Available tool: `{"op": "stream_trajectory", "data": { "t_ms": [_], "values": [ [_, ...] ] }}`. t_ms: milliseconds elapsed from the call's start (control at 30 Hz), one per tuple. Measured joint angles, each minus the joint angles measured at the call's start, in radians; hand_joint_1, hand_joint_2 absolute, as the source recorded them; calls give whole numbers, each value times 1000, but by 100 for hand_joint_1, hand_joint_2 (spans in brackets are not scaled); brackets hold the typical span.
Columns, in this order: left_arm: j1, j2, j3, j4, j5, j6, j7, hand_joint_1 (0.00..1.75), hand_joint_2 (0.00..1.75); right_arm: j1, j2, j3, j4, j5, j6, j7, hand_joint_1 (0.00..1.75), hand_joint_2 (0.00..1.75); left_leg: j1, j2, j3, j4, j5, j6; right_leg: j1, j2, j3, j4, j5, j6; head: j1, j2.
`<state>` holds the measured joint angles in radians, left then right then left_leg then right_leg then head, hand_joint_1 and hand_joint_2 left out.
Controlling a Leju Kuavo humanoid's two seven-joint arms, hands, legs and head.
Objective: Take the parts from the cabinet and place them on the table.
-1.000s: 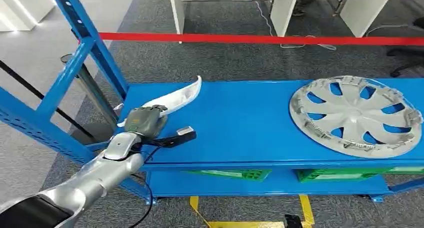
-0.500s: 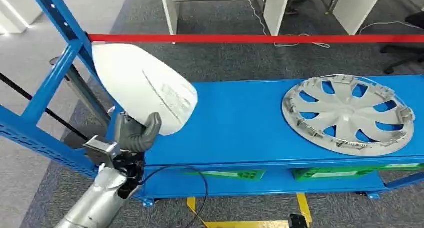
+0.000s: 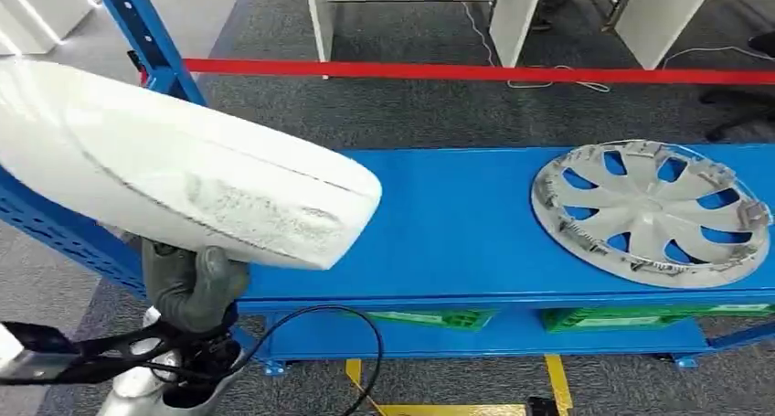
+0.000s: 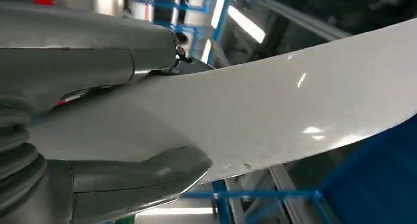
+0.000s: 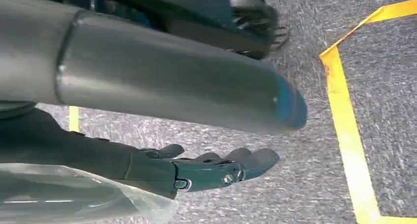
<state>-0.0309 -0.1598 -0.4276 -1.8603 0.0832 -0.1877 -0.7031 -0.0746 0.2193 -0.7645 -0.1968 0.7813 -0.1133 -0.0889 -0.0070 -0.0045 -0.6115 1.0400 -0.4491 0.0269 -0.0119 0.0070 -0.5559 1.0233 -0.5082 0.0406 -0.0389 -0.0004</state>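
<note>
The white panel (image 3: 183, 192), a long curved plastic part, fills the left half of the head frame, lifted off the blue shelf (image 3: 457, 224) and tilted so that its rounded end hangs over the shelf's left part. The left robot hand (image 3: 192, 288) grasps it from below at the lower left of the frame, grey fingers wrapped round the panel's lower edge. In the left wrist view the thumb (image 4: 142, 177) and the fingers (image 4: 88, 47) lie on opposite faces of the panel (image 4: 275, 115), so the hold is a pinch near one end rather than at the middle.

At the right of the head frame a silver hubcap (image 3: 651, 212) lies flat on the shelf, well apart from the panel. A red tape (image 3: 475, 71) crosses the upper frame, and a blue upright post (image 3: 151, 37) stands at the upper left, close behind the panel.

The right robot hand (image 5: 206, 170) hangs over grey carpet beside a yellow floor line (image 5: 349, 130), fingers loosely apart and holding nothing.

The risk, as I judge it, lies in that off-centre hold: the long free end could lever the smooth panel round in the fingers or slip it out. A careless swing could also knock it against the post or the shelf's edge.
</note>
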Motion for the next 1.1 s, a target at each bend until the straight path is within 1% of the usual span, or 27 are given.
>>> {"op": "stream_trajectory", "data": {
  "t_ms": [67,100,133,167,233,267,300,333,367,433,467,500,600,633,667,700,733,767,800,833,867,900,933,967,1000,1033,1100],
  "values": [
    [7,0,-6,-25,-5,-4,0,175,175,3,0,0,0,2,0,2,0,0,3,0,0,-2,9,-12,4,4,-3,2,6,-9,1,0],
    [9,0,-8,-36,-6,-5,0,175,175,7,0,0,0,2,0,2,0,0,2,-1,-2,-1,12,-18,0,1,-6,-3,15,-16,2,0],
    [10,0,-8,-43,-6,-5,0,175,175,7,0,0,0,3,2,2,0,0,4,-1,-8,9,-7,-23,-5,-6,-10,-6,23,-24,3,0],
    [10,1,-9,-50,-6,-5,0,175,175,6,0,0,0,4,2,2,0,0,5,0,-21,47,-55,-31,-6,-6,-19,-6,29,-33,-6,0],
    [10,1,-11,-57,-6,-14,0,175,175,5,0,1,0,14,4,1,0,0,11,1,-64,195,-155,-42,-5,-10,-35,-6,41,-36,-8,0],
    [10,2,-11,-57,-6,-19,0,175,175,6,0,2,0,18,5,-2,0,0,11,1,-80,262,-190,-45,-5,-12,-44,-5,48,-35,-9,0],
    [10,3,-12,-58,-7,-25,0,175,175,6,-1,2,0,18,5,-6,0,0,12,1,-78,292,-202,-46,-5,-14,-54,-5,56,-35,-9,0],
    [10,4,-12,-61,-8,-32,0,175,175,5,-1,2,0,18,5,-10,0,0,12,1,-55,276,-192,-45,-5,-14,-65,-5,64,-34,-8,0],
    [9,4,-14,-66,-8,-37,0,175,175,5,-1,2,0,17,5,-10,0,0,12,1,-7,210,-164,-41,-4,-14,-75,-4,73,-31,-9,0],
    [5,4,-18,-72,-9,-44,0,175,175,5,0,2,0,15,6,-8,0,0,10,1,122,18,-106,-28,-4,-11,-88,-5,89,-24,-9,0],
    [2,4,-21,-76,-9,-45,0,175,175,5,0,1,0,14,6,-6,0,0,6,0,155,-48,-119,-21,-2,-11,-92,-4,96,-19,-9,0],
    [1,4,-22,-76,-9,-47,0,175,175,5,0,1,0,13,8,-4,0,0,3,0,148,-45,-108,-19,-1,-11,-95,-5,105,-12,-5,0],
    [2,6,-22,-78,-9,-48,0,175,175,7,0,0,0,11,18,-3,0,0,-4,0,136,-44,-85,0,-6,-13,-95,-20,135,8,-8,0],
    [1,6,-22,-78,-9,-51,0,175,175,7,0,0,0,10,18,-6,0,0,6,5,126,-57,-66,7,-11,-10,-102,-14,123,11,-7,0],
    [-1,6,-22,-78,-9,-53,2,175,175,8,0,0,0,10,19,-9,0,0,5,8,115,-58,-55,13,-9,-10,-115,6,76,14,-6,0],
    [-1,6,-22,-78,-9,-55,3,175,175,8,0,0,0,10,18,-10,0,0,5,9,100,-58,-45,20,-9,-9,-135,59,12,17,-1,0],
    [-1,7,-22,-78,-9,-58,3,175,175,8,0,0,0,11,18,-11,0,0,4,9,85,-57,-32,22,-9,-9,-153,142,-53,20,0,0],
    [-1,7,-22,-78,-9,-63,3,175,175,7,0,0,0,11,17,-11,0,0,3,10,67,-56,-19,24,-9,-9,-170,223,-95,23,0,0],
    [-1,7,-22,-78,-9,-67,3,175,175,7,0,0,0,11,17,-12,0,0,2,11,49,-54,-7,22,-8,-9,-176,281,-105,26,0,0],
    [0,8,-22,-78,-9,-68,3,175,175,8,0,0,0,11,22,-20,0,0,2,11,34,-52,4,21,-9,-9,-162,292,-85,27,0,0],
    [0,8,-23,-78,-10,-68,3,175,175,8,0,-1,0,11,32,-30,0,0,2,11,19,-50,13,18,-9,-9,-129,269,-50,28,0,0],
    [0,9,-23,-78,-11,-68,3,175,175,8,0,-1,0,13,48,-48,0,0,3,11,5,-48,22,15,-10,-9,-76,208,-13,27,0,0],
    [0,9,-23,-78,-11,-68,3,175,175,6,0,-1,0,15,56,-58,0,0,4,11,-5,-44,30,10,-11,-9,-7,118,3,27,0,0],
    [0,9,-25,-79,-11,-68,3,175,175,2,0,-1,0,15,60,-64,0,0,2,10,-11,-36,36,4,-11,-9,65,17,-26,26,1,0],
    [-1,10,-25,-82,-12,-68,3,175,175,0,0,0,0,18,61,-66,0,0,-2,10,-18,-26,41,0,-7,-6,110,-44,-45,21,2,0],
    [-1,9,-26,-82,-12,-68,3,175,175,-2,0,0,0,19,62,-66,0,0,-3,11,-22,-23,51,-7,-7,-6,104,-48,-53,13,3,0],
    [0,10,-28,-82,-19,-68,3,175,175,1,0,0,0,21,62,-65,0,0,0,11,-23,-28,64,-17,-2,-6,87,-45,-47,-1,3,0]
  ]
}}
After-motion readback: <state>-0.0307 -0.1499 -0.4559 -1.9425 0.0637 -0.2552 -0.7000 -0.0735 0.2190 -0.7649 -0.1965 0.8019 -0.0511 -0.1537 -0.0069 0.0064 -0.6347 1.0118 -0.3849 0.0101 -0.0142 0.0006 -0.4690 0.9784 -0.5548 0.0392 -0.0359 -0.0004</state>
